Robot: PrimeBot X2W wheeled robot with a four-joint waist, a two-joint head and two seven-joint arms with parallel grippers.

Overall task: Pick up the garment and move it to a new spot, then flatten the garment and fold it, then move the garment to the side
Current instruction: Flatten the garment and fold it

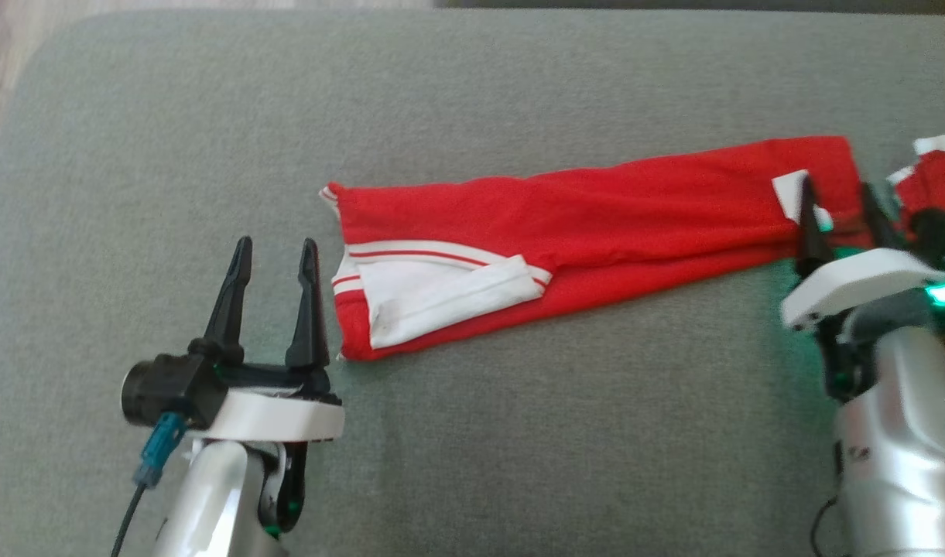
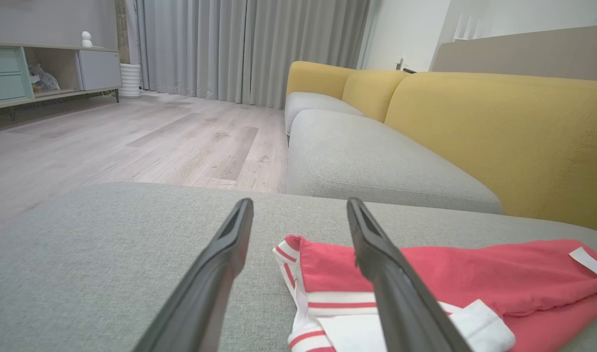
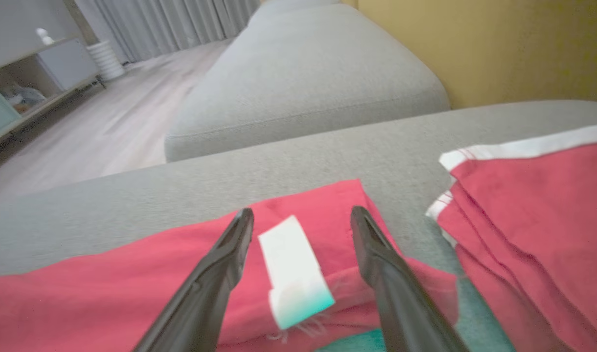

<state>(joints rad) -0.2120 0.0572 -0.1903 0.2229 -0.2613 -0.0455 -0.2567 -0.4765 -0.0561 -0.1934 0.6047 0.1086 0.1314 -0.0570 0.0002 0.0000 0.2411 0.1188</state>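
The garment [image 1: 596, 216] is red with white striped trim, lying as a long narrow band across the grey cushion [image 1: 472, 85]. Its white-trimmed end [image 1: 433, 298] points left. My left gripper [image 1: 276, 246] stands open just left of that end, with nothing between its fingers. In the left wrist view the garment [image 2: 474, 278] lies just beyond and right of the open left gripper [image 2: 300, 203]. My right gripper [image 1: 836, 187] is open over the garment's right end. In the right wrist view its fingers [image 3: 220, 274] straddle a white label [image 3: 293, 264] on the red cloth [image 3: 107, 293].
Another red piece with white edging [image 1: 936, 174] [image 3: 538, 205] lies at the far right, apart from the band. Beyond the cushion are a grey sofa seat [image 2: 366, 161] with yellow backrests [image 2: 498, 127], wooden floor [image 2: 107, 142], and a cabinet [image 2: 44, 68].
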